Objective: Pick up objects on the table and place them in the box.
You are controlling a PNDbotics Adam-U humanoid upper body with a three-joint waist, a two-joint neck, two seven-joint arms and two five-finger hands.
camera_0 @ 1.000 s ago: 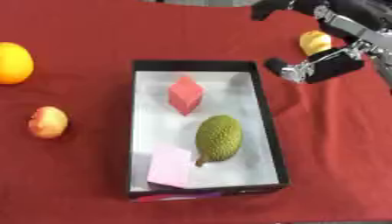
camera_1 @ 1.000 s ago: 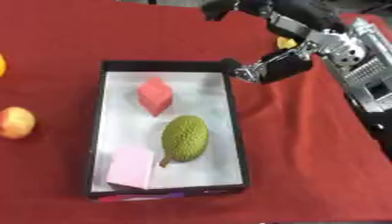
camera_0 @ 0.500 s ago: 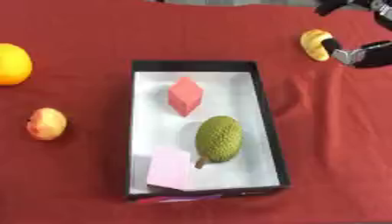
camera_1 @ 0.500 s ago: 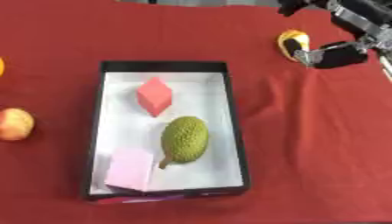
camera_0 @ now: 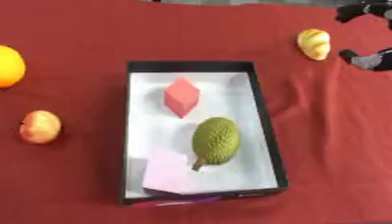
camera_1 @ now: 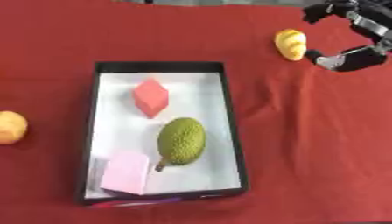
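Observation:
A black box with a white floor lies mid-table and holds a red block, a green spiky fruit and a pink block. A yellow bread roll lies on the red cloth at the far right. My right hand hovers just right of it, fingers and thumb spread open around nothing. An orange sits at the left edge, with a small peach-coloured fruit below it. My left hand shows in neither view.
The red cloth covers the whole table and shows folds right of the box.
My right hand has drawn back from the box's far right corner toward the upper right, ending beside the yellow bread roll. The things in the box have not moved.

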